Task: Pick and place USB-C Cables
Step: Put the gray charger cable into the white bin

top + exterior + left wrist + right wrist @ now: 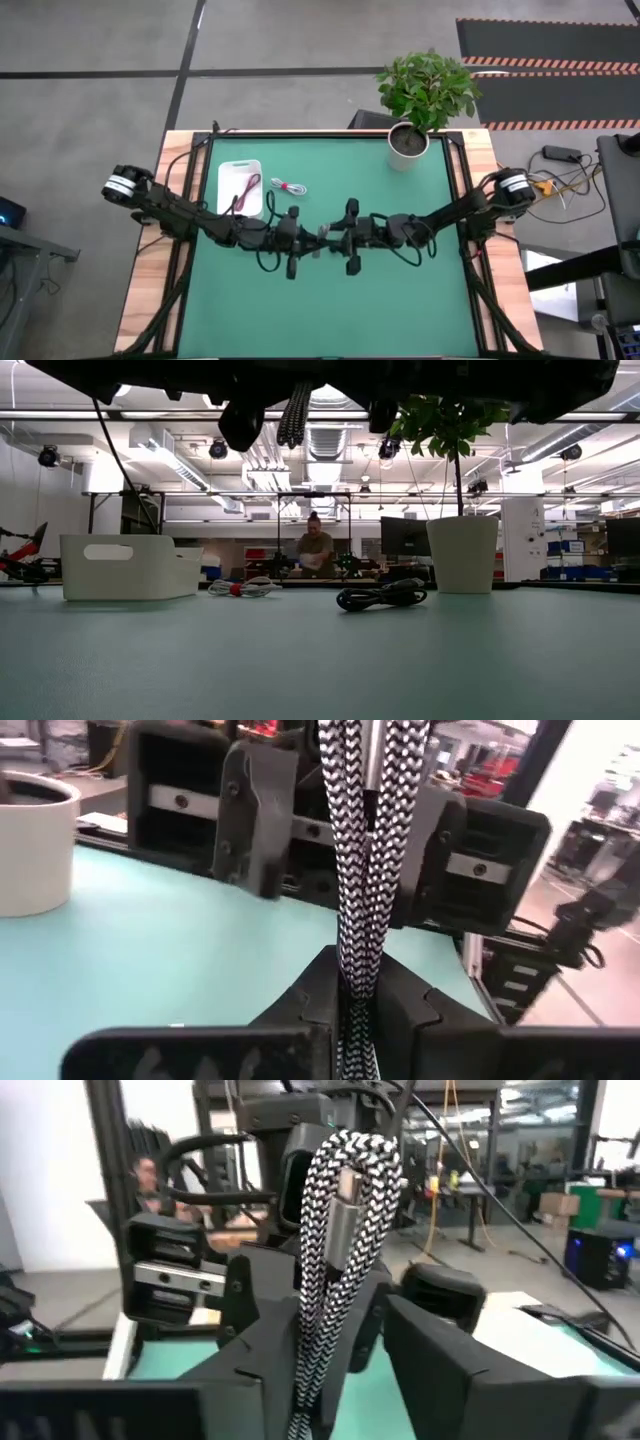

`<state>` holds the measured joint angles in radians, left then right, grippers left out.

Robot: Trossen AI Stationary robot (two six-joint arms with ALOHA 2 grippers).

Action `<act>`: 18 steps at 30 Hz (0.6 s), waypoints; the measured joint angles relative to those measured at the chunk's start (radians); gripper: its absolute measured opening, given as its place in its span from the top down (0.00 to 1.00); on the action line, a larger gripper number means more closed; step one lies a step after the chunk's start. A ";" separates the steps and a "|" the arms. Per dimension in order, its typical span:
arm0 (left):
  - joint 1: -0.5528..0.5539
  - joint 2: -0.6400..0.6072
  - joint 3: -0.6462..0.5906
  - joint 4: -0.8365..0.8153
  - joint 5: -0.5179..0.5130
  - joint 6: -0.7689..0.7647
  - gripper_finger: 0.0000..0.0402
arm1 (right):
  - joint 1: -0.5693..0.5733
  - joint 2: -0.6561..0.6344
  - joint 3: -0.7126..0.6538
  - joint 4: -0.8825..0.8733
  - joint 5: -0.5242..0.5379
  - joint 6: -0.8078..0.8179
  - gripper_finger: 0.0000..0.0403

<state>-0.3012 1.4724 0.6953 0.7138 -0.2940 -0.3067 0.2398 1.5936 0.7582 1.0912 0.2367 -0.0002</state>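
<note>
The grey braided cable bundle (352, 870) is raised over the middle of the table between my two grippers, which face each other. My left gripper (358, 1005) is shut on it. My right gripper (335, 1365) is open, a finger on each side of the bundle's other end with its silver plug (340, 1220). In the high view the bundle (322, 233) shows between the two. The red cable (245, 190) lies in the white tray (226, 170). On the mat lie the white cable with a red tie (288, 187) and the black cable (382, 596). My left gripper pinches the braided bundle's doubled strands (355, 975) between its two fingers, which lie level and point toward the table's right. The bundle is lifted clear of the mat and stands upright, crosswise to the fingers, between the right gripper's open jaws.
A potted plant (410, 140) in a white pot stands at the far right of the mat. The tray sits far left. Beyond the table in the low view a person (314, 550) sits at a desk. The near half of the green mat (330, 310) is bare.
</note>
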 joint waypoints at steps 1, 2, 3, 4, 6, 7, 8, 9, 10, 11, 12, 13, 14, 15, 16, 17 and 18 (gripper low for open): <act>0.000 0.000 0.000 -0.007 -0.008 -0.002 0.96 | -0.006 -0.014 0.000 -0.032 0.000 0.001 0.63; 0.000 0.000 0.000 -0.017 -0.020 -0.005 0.96 | -0.012 -0.030 0.000 -0.071 -0.001 0.008 0.61; 0.000 0.000 0.000 -0.026 -0.035 -0.009 0.96 | -0.017 -0.044 0.000 -0.110 -0.001 0.014 0.60; 0.000 0.000 0.000 -0.033 -0.046 -0.010 0.96 | -0.021 -0.060 0.000 -0.148 -0.001 0.020 0.58; 0.000 -0.002 0.001 -0.069 -0.062 -0.028 0.96 | -0.027 -0.094 0.000 -0.235 0.000 0.022 0.56; 0.000 -0.008 0.001 -0.100 -0.075 -0.036 0.96 | -0.032 -0.116 0.000 -0.287 0.000 0.016 0.54; 0.000 -0.016 0.001 -0.143 -0.092 -0.056 0.96 | -0.037 -0.137 0.000 -0.341 0.000 0.015 0.54; 0.000 -0.026 0.001 -0.185 -0.115 -0.080 0.96 | -0.044 -0.158 0.000 -0.394 0.000 0.016 0.53; 0.000 -0.043 0.002 -0.241 -0.141 -0.107 0.96 | -0.052 -0.181 0.000 -0.457 0.000 0.019 0.52; 0.000 -0.061 0.007 -0.308 -0.171 -0.133 0.96 | -0.061 -0.203 -0.001 -0.519 0.002 0.028 0.52; 0.002 -0.080 0.018 -0.382 -0.197 -0.160 0.96 | -0.071 -0.220 -0.001 -0.569 0.003 0.036 0.52; 0.003 -0.101 0.029 -0.455 -0.218 -0.183 0.96 | -0.080 -0.236 -0.001 -0.617 0.003 0.044 0.52; 0.007 -0.124 0.041 -0.530 -0.235 -0.209 0.96 | -0.091 -0.252 -0.002 -0.665 0.003 0.047 0.52; 0.009 -0.141 0.054 -0.598 -0.250 -0.239 0.96 | -0.102 -0.266 -0.002 -0.704 0.003 0.049 0.52; 0.013 -0.160 0.065 -0.656 -0.266 -0.273 0.96 | -0.115 -0.279 -0.002 -0.742 0.003 0.049 0.52; 0.017 -0.180 0.071 -0.719 -0.276 -0.313 0.96 | -0.129 -0.291 -0.002 -0.778 0.003 0.050 0.53; 0.022 -0.200 0.074 -0.780 -0.287 -0.354 0.96 | -0.142 -0.301 -0.002 -0.801 0.003 0.052 0.53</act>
<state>-0.2789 1.2722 0.7696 -0.0666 -0.5808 -0.6605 0.0983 1.2930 0.7563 0.2898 0.2398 0.0514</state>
